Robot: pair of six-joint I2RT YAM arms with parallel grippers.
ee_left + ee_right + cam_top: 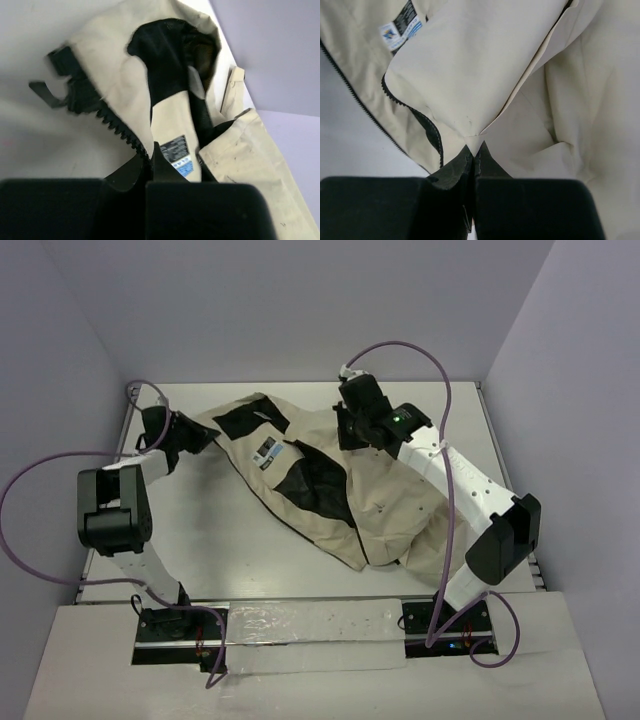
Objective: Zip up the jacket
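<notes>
The left tool (193,436) is closed on the jacket (390,510) at its far-left end. In the left wrist view its tips pinch the cloth edge right beside the zipper teeth (117,127), with the label (178,156) just to their right and the black lining (167,55) beyond. The jacket lies open and rumpled across the tabletop (210,545), running from that far-left end toward the near right, with lining showing in the middle. The right tool (352,428) is closed too, clamped on a beige front edge at the far side. Its wrist view shows the tips meeting on a fold of cloth, with another run of teeth off to the left. The step in hand looks like spreading and lining up the two front edges, and no zipping seems done yet. To do it well, both tools should draw gently apart to take out the slack, then lay the two rows of teeth flat and side by side. Next comes finding the slider: a blurred dark piece (47,92) at the teeth's far end may be it, but I cannot tell. A hard pull could slip cloth out of so thin a pinch.
</notes>
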